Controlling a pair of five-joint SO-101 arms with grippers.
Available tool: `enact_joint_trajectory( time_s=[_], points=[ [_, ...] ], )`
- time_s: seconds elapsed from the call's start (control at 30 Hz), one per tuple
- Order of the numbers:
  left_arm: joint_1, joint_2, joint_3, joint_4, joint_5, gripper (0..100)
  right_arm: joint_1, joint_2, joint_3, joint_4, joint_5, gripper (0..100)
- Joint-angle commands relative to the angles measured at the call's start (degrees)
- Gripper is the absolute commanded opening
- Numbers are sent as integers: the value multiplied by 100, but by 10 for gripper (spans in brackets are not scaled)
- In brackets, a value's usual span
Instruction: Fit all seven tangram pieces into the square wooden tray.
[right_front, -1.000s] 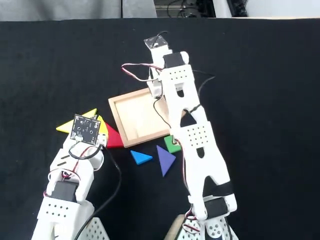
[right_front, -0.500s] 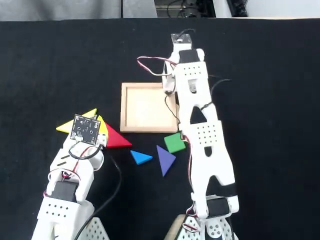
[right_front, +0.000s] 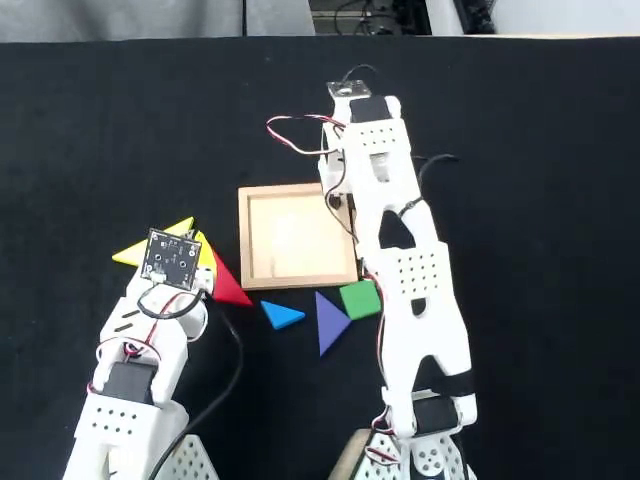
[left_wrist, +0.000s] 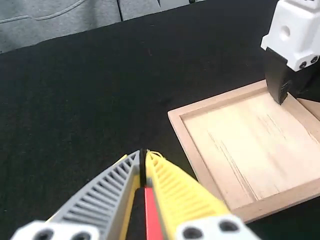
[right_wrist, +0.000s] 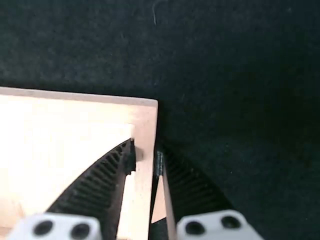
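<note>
A: Where's the tray (right_front: 244, 238)?
B: On the tabletop (right_front: 530, 200); the right hand (right_wrist: 145, 160) pinches its three o'clock wall.
A: And the left hand (left_wrist: 143, 155)?
B: Closed on nothing, at the tray's eight o'clock; green square (right_front: 360, 299) at five

We take this for a robotics lab: a black-covered desk (right_front: 530, 150), with tangled cables (right_front: 365, 15) beyond its far edge.

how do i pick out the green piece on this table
Start at the wooden tray in the middle of the black table. Just off its near right corner lies the green piece. It is the only square one; its neighbours are a purple triangle and a blue triangle.
</note>
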Motion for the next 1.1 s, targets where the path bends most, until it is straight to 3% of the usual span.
enact_joint_trajectory(
  time_s=[0.0, 0.27, 0.47, 0.7, 1.07],
  points=[
    [75, -53, 101, 9, -53, 30, -97, -523, -13, 167, 70, 11],
    [22, -53, 92, 9, -44, 30, -141, -418, -84, 141, 44, 17],
    [22, -53, 66, 18, -44, 30, -343, -637, -57, 176, 70, 163],
    [75, -53, 40, 18, -396, 30, -325, -1437, 101, 211, 70, 178],
    [-259, -44, -215, 246, -484, 30, -246, -4971, 3468, -334, 246, 178]
  ],
)
